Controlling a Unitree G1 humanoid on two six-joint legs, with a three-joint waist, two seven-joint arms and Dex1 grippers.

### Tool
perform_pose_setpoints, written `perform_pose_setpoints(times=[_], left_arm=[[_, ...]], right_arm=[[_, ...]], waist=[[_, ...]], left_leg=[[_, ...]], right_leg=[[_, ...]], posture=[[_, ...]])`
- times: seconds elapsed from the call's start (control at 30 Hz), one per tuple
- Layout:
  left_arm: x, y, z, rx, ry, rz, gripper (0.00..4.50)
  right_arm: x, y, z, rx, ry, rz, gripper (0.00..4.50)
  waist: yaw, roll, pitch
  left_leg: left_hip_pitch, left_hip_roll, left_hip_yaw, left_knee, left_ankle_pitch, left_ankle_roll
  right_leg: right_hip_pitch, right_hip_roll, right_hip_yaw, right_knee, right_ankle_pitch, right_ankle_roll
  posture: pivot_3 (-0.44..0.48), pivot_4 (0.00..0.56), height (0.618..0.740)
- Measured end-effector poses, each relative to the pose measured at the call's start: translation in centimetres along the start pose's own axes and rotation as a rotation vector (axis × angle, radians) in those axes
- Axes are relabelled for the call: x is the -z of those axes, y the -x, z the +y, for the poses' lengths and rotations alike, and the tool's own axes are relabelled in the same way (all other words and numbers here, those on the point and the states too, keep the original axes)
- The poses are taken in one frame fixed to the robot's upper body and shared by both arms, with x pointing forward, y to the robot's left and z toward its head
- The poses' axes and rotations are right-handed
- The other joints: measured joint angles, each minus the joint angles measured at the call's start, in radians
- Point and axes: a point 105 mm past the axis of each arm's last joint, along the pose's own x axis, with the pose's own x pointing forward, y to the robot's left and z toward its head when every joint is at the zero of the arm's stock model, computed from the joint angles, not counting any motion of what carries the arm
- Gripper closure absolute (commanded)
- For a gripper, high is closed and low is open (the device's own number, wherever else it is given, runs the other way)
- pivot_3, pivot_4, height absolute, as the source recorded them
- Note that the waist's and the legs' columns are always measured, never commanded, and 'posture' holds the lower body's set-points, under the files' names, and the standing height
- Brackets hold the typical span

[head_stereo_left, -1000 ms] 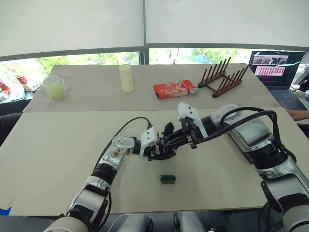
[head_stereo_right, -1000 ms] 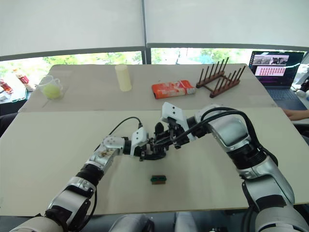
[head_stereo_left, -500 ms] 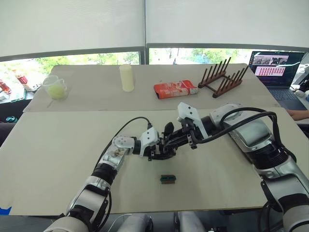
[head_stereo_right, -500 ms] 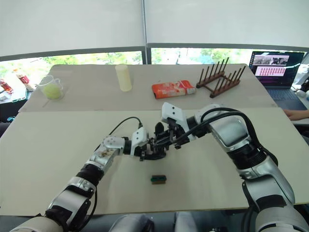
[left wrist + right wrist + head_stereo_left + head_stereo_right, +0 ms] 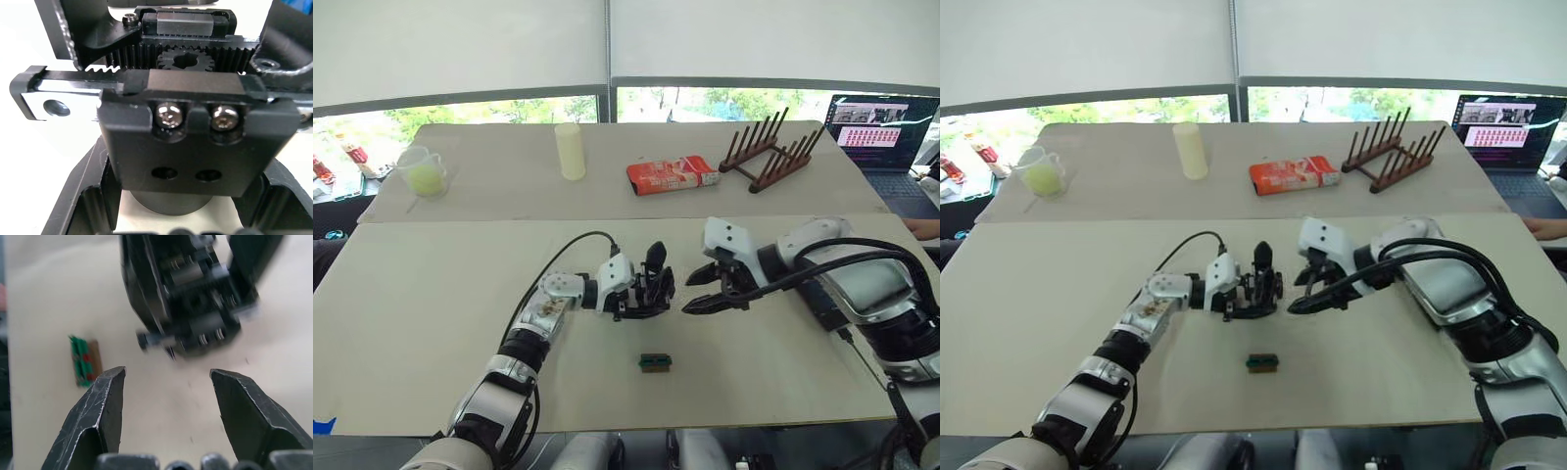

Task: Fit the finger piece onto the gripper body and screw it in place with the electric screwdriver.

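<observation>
left gripper (image 5: pixel 628 296): clamped on gripper body (image 5: pixel 651 290), mid-table, finger pointing up | right gripper (image 5: pixel 703 292): jaws spread, empty, just right of body, facing it | green block (image 5: pixel 655 362): near, in front | right arm backed away from body

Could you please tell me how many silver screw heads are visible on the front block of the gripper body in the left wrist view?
2: they sit side by side on the gripper body, one screw beside the other, above two empty holes. Others may be hidden.
</observation>
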Motion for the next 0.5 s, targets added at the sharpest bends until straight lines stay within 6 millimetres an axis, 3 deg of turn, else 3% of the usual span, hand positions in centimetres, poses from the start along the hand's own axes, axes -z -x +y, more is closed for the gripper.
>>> perform_pose_setpoints(times=[0.23, 0.33, 0.37, 0.4, 0.5], left_arm=[[-0.1, -0.1, 0.3, 0.001, -0.002, 0.008, 2.12], [0.0, 0.0, 0.4, -0.002, 0.001, 0.014, 0.70], [0.1, 0.3, 0.4, -0.002, 0.000, 0.021, 0.26], [0.2, 0.7, 0.5, -0.001, -0.005, 0.031, 0.00], [0.7, 3.1, 0.8, -0.001, -0.014, 0.084, 0.00]], right_arm=[[0.6, 2.3, 0.2, 0.062, 0.024, -0.009, 1.42], [0.3, 3.3, 0.6, 0.076, 0.033, -0.034, 1.42], [0.4, 3.6, 0.8, 0.077, 0.025, -0.034, 1.16], [0.7, 4.0, 1.0, 0.082, 0.010, -0.031, 0.88], [1.8, 5.8, 1.2, 0.112, -0.063, 0.012, 0.01]], waist=[[0.001, 0.000, 0.002], [0.002, 0.000, 0.002], [0.002, 0.000, 0.003], [0.002, 0.000, 0.003], [-0.001, 0.000, 0.005]], left_leg=[[0.000, 0.000, 0.000, 0.000, 0.000, 0.000], [0.000, 0.000, 0.000, 0.000, 0.000, 0.000], [-0.001, 0.000, 0.000, 0.000, 0.000, 0.000], [0.000, 0.000, 0.000, 0.000, 0.000, 0.000], [-0.001, 0.000, 0.000, 0.000, 0.000, 0.000]], right_leg=[[0.000, -0.001, 0.000, -0.001, 0.000, 0.000], [0.000, -0.001, 0.000, 0.000, 0.000, 0.000], [0.000, -0.001, 0.000, 0.000, 0.000, 0.000], [0.000, -0.001, 0.000, 0.000, 0.000, 0.000], [-0.001, -0.001, 0.000, 0.000, 0.000, 0.000]], posture=[[0.000, 0.150, 0.740], [0.000, 0.150, 0.740], [0.000, 0.150, 0.740], [0.000, 0.150, 0.740], [0.000, 0.150, 0.740]])
